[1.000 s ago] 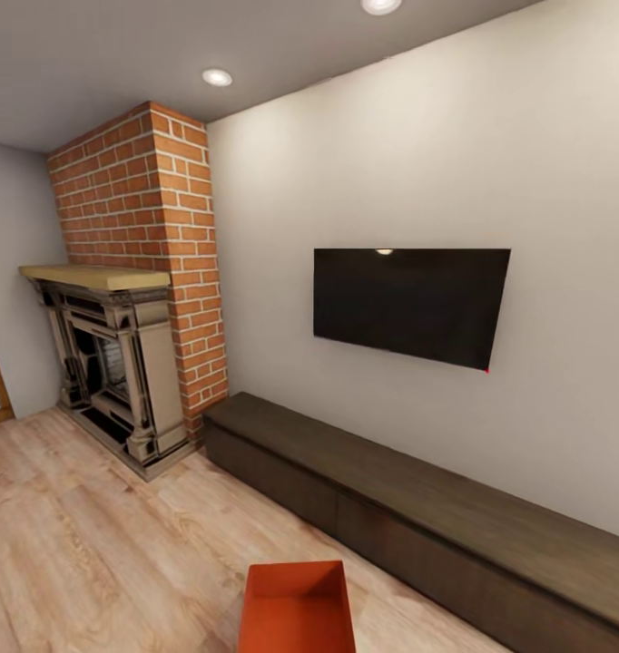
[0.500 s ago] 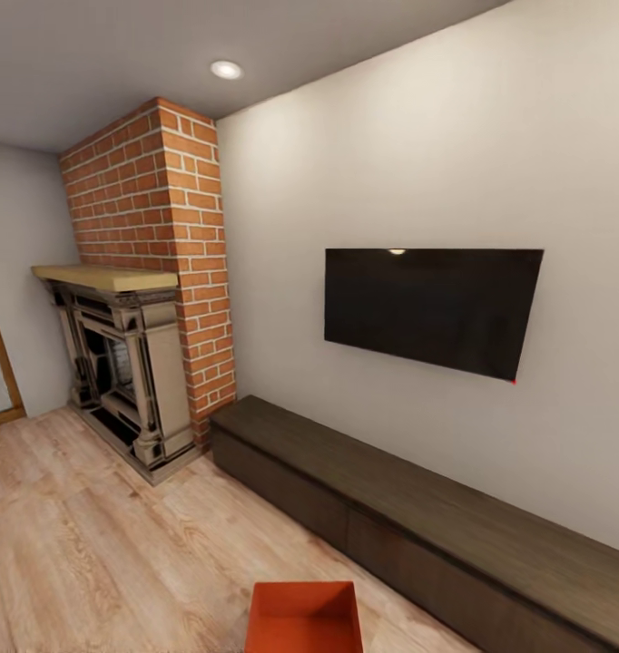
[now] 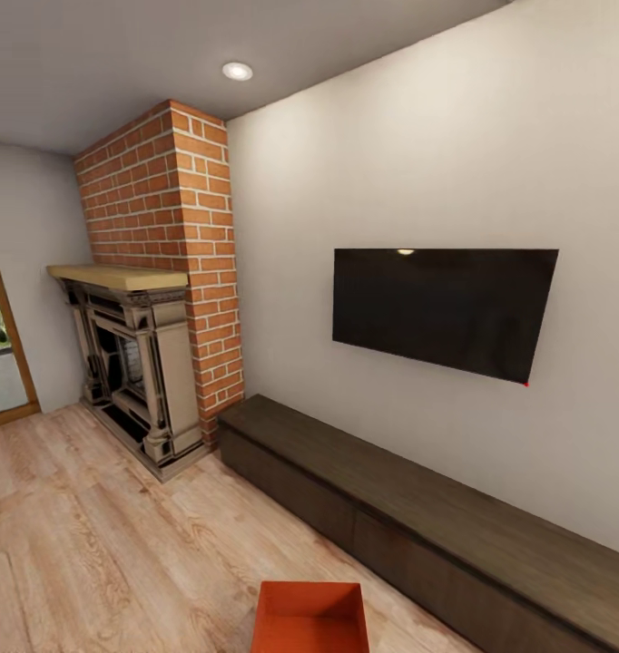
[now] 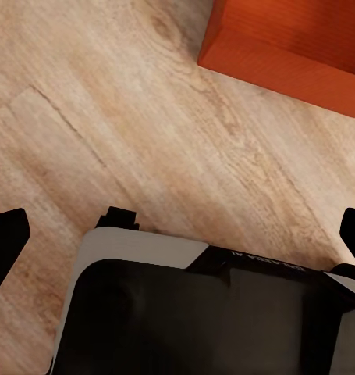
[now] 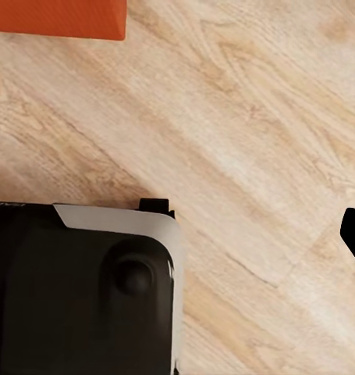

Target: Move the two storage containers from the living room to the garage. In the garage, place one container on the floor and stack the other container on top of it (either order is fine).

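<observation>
Camera shift: across the last second the head view has swung leftward and lifted; fireplace and TV slid right in frame, and a wood-framed doorway [image 3: 3,363] has come into sight. The view moved, not the furniture.
Container: one orange-red rectangular thin-walled bin [image 3: 311,618] sits on the light wood plank floor [image 3: 101,544], now lower in frame, just ahead of the robot's black and grey base [image 4: 200,312].
Surroundings: red brick fireplace [image 3: 160,272], black wall TV [image 3: 441,308], long dark low cabinet [image 3: 418,517].
Left gripper [image 4: 177,234]: fingertips set wide apart, nothing between them.
Right gripper: only one black fingertip [image 5: 354,230] shows; cannot tell how the jaws stand.
Task meaning: the robot appears to be still positioning in the living room; no bin lifted yet.
</observation>
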Robot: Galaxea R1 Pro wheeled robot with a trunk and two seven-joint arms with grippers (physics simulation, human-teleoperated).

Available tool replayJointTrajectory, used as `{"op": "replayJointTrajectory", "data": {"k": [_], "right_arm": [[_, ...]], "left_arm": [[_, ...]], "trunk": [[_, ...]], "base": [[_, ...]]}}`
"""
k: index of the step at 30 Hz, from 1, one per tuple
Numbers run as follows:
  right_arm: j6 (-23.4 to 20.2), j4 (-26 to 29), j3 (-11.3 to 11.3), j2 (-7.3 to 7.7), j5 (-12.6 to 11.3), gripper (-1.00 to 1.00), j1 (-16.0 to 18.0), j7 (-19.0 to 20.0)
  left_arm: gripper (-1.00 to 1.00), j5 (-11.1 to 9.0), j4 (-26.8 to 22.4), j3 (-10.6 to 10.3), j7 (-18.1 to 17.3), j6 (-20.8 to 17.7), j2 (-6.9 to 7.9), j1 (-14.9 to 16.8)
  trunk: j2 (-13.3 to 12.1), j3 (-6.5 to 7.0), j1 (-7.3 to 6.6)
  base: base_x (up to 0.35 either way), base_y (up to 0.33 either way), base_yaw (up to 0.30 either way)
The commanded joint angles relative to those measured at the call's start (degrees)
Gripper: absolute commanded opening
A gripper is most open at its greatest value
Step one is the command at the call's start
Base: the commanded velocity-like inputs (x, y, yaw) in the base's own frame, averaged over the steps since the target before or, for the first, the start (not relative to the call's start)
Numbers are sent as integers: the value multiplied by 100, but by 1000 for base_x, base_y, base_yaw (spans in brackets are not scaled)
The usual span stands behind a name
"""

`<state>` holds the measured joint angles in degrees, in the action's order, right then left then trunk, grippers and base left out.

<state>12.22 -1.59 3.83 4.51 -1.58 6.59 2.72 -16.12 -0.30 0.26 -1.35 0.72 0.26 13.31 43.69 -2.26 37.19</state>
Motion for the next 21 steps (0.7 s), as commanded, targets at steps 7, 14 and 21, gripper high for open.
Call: {"op": "replayJointTrajectory", "data": {"k": [7, 14, 21], "right_arm": [[34, -17, 39, 2, -8, 100, 9, 10], [43, -17, 31, -22, -10, 100, 9, -32], [44, -17, 30, -26, -17, 100, 9, -35]], "left_arm": [[100, -27, 4, 0, -14, 8, 1, 5], [100, -31, 4, 0, -14, 8, 1, 5], [100, -32, 4, 0, -14, 8, 1, 5]], "trunk": [[8, -10, 1], [8, -10, 1], [8, -10, 1]], "base": [[1, 0, 0], [172, 30, 0], [176, 37, 0]]}}
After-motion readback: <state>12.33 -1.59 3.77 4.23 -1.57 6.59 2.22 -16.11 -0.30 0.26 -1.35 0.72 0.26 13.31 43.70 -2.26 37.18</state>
